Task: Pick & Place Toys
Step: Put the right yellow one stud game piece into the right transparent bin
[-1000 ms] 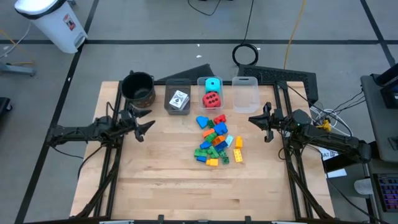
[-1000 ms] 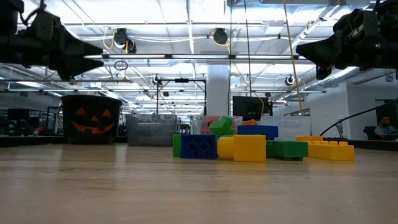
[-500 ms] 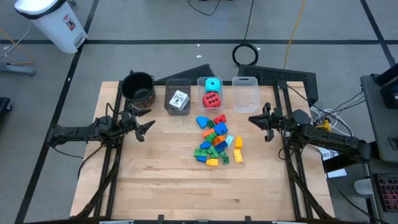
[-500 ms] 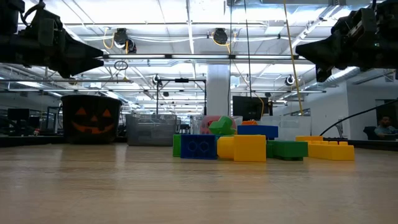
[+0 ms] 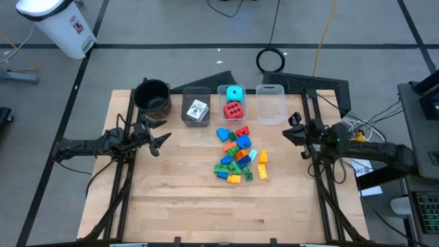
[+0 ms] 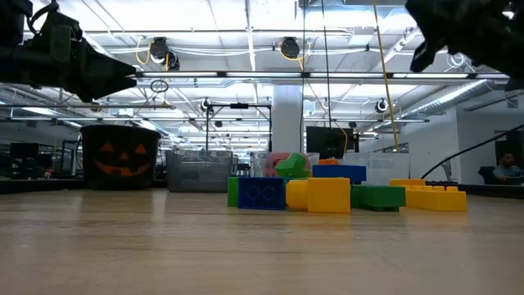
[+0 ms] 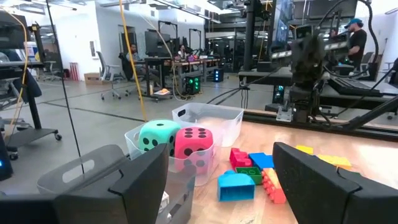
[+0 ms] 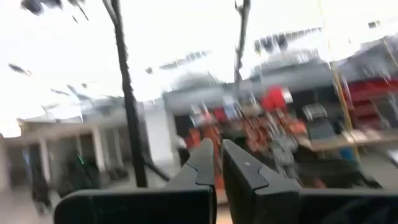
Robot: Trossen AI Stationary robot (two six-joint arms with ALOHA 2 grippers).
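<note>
Brick pile (image 5: 238, 156) sits centre frame: light, rigid, slick plastic, best pinched across flat sides. Left gripper (image 5: 159, 139) left of centre, fingers apart, empty. Right gripper (image 5: 296, 130) right of centre, closed, empty. Dotted cubes (image 5: 234, 101) binned, upper centre.

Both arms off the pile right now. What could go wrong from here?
1. The bricks lie tightly heaped, so a grab may catch two or scatter neighbours.
2. The dice bin stands close between the card bin and an empty bin; a drop could land in the wrong one.
3. The right gripper is shut and must open before any pick; the left gripper is open.
</note>
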